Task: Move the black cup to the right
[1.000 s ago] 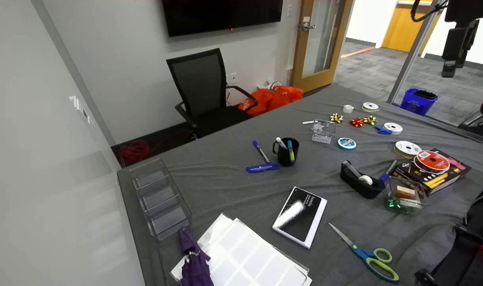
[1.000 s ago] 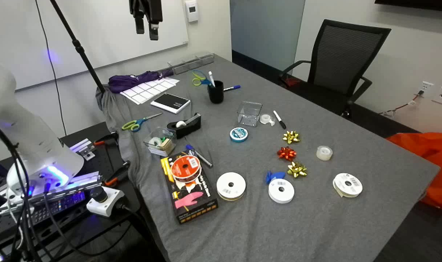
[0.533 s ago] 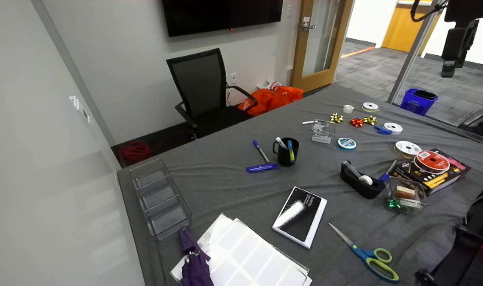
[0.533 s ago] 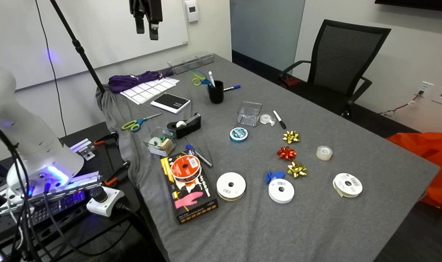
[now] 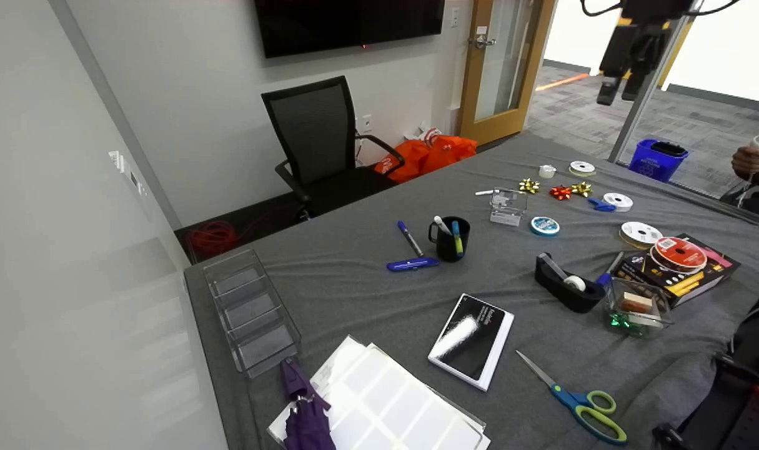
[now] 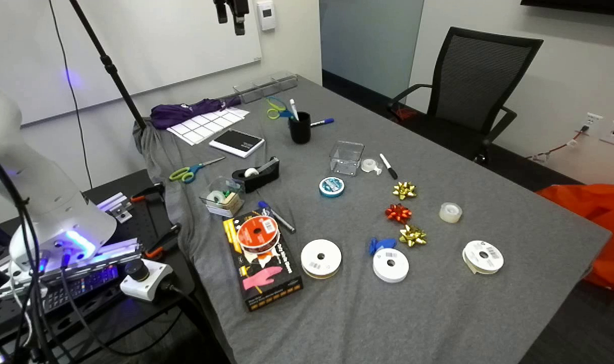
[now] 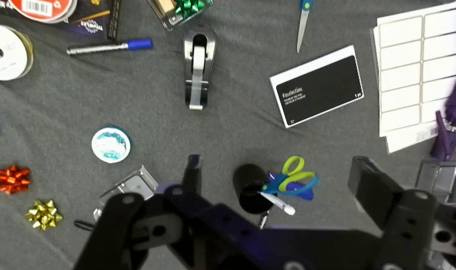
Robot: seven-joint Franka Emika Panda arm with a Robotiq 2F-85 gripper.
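The black cup (image 5: 444, 249) stands upright on the grey cloth in both exterior views, and here too (image 6: 300, 130). It holds a white marker and scissors with green and blue handles. In the wrist view the cup (image 7: 246, 178) lies between the two finger outlines, nearer the left finger. My gripper (image 5: 618, 97) is open and empty, high above the table and well apart from the cup. It also shows at the top edge of an exterior view (image 6: 231, 26).
A blue marker (image 5: 410, 239) and a blue cutter (image 5: 413, 264) lie beside the cup. Around it are a clear box (image 6: 346, 159), a tape dispenser (image 6: 258, 176), a black-and-white ink pad (image 5: 471, 340) and a ribbon spool (image 6: 332, 186). White label sheets (image 5: 385, 406) lie farther off.
My gripper has moved left in an exterior view, and right and up in the opposite exterior picture, staying open. The cup and the other table objects have not moved.
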